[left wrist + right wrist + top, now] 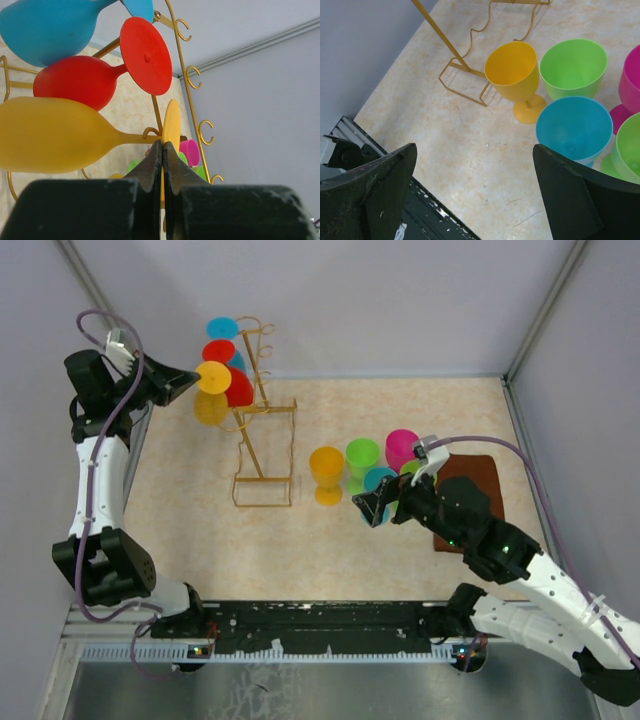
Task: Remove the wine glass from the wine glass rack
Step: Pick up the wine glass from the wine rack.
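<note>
Left hand [162, 146] is clamped shut on the yellow wine glass [55, 135] by its foot. I'd slide it level off the rack hook [149, 132] just above.

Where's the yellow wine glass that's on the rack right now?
Top view, far left: the yellow wine glass hangs on the wine glass rack, just under the red glass, with the left gripper shut on its foot's rim.

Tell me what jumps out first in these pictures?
A blue glass, a red glass and a yellow wine glass hang from the golden wine glass rack at the far left of the table. The left gripper is shut on the yellow wine glass's foot. To the right stands a cluster of upright glasses, with the right gripper open near them.
</note>
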`<state>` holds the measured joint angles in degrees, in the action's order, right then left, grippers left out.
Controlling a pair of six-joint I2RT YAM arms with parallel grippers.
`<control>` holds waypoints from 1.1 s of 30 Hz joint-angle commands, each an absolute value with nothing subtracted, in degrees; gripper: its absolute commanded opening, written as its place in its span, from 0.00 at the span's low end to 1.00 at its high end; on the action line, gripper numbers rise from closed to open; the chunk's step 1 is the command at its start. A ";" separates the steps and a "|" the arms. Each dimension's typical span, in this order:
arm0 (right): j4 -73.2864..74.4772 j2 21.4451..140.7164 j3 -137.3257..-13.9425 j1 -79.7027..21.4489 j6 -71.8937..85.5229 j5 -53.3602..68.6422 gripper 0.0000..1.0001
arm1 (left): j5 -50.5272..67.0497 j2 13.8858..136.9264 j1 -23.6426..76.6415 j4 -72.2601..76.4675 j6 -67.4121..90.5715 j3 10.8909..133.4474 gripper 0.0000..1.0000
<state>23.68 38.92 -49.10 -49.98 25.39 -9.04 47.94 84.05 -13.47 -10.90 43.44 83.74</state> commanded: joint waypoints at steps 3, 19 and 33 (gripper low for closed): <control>22.75 37.62 -49.73 -49.77 25.56 -10.62 0.99 | 45.14 81.22 -13.18 -5.30 49.57 81.78 0.00; 23.46 37.22 -50.01 -49.76 25.26 -11.25 0.99 | 39.52 78.71 -13.27 -4.77 51.11 80.55 0.00; 23.42 37.26 -50.19 -49.77 25.47 -11.35 0.99 | 36.32 76.61 -13.34 -7.43 48.75 79.67 0.00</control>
